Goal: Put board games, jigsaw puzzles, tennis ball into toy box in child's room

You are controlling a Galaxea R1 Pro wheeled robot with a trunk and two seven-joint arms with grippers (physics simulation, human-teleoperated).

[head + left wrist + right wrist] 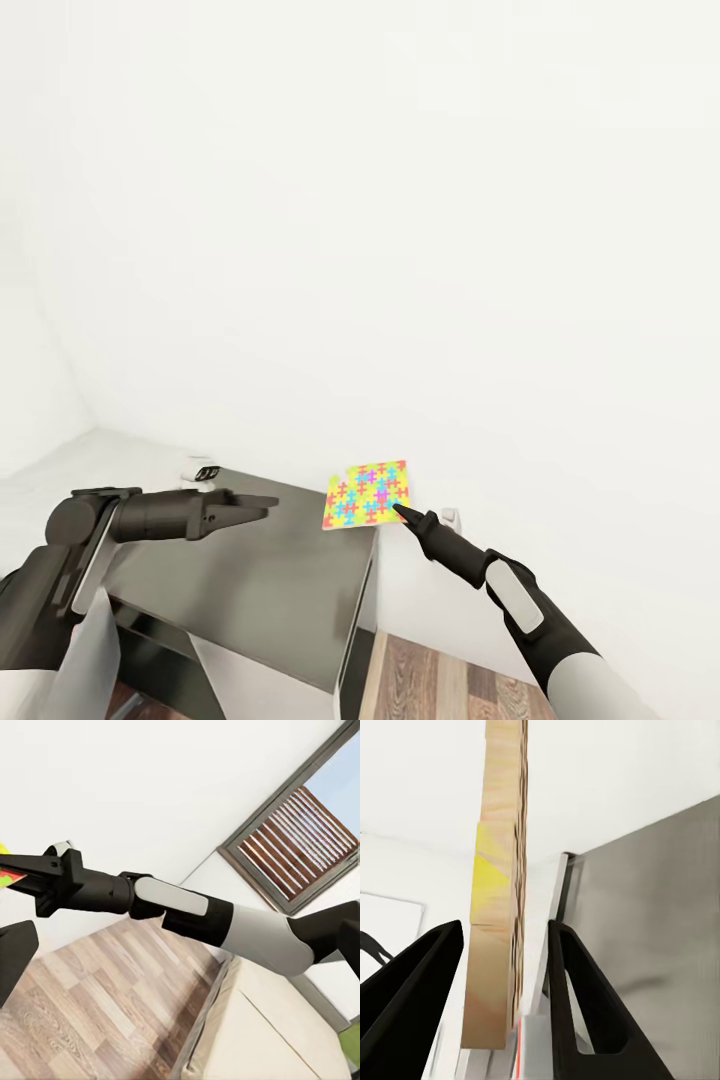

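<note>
The right gripper (403,511) holds one jigsaw puzzle (366,494) by its lower corner, just past the far edge of the dark grey part of the table (250,590). In the head view the puzzle stands lifted and tilted, and it seems to be off the table top. In the right wrist view the puzzle (499,907) is seen edge-on, thin, between the two black fingers (577,1005). There is a visible gap on each side, so I cannot tell if the fingers really press on it or only stand around it.

The left gripper (262,504) hovers over the dark table top with its fingers wide apart and nothing between them; it looks open and empty.

The main danger, I think, is a weak hold. The puzzle is thin and is taken only at a corner, so it can turn or slip out during a fast move. If it falls here, it may land on the wooden floor (440,680) beside the table. The toy box is not visible, so the arm must carry the puzzle some way.
</note>
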